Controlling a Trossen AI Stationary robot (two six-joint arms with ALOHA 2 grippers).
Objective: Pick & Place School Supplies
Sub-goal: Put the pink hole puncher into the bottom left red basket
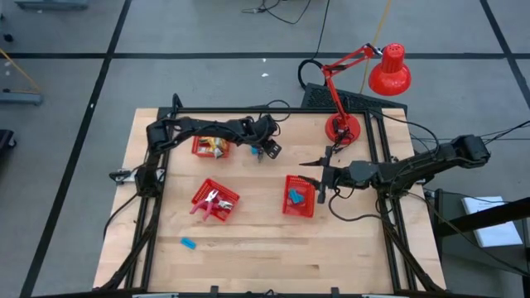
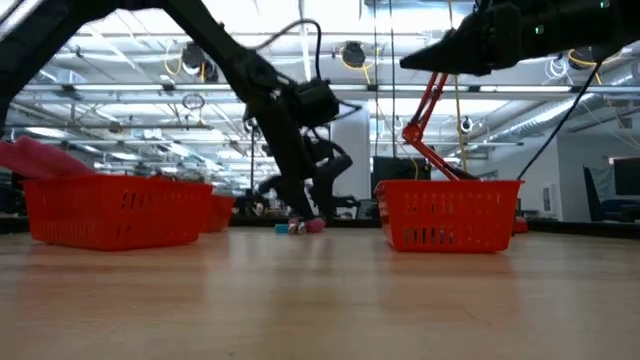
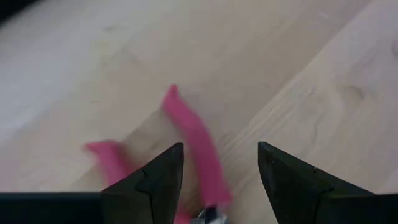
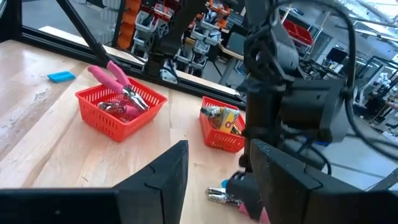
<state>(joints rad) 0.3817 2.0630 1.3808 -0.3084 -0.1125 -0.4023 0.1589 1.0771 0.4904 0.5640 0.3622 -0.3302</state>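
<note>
A light-blue block (image 1: 188, 243) lies alone near the counter's (image 1: 248, 248) front left, and pink-handled tools (image 1: 207, 201) fill the basket (image 1: 217, 201) behind it. The left pincer (image 3: 221, 171), fingers apart, hangs low over a pink-handled tool (image 3: 193, 146) lying on the wood. Further right, the right pincer (image 1: 324, 176), fingers apart, hovers beside the basket with blue blocks (image 1: 296, 197).

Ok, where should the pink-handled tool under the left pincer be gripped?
Probably grip one pink handle near the metal pivot, from straight above: the pink-handled tool lies flat, handles splayed, one inside the open left pincer. The right pincer waits by a red basket.
</note>
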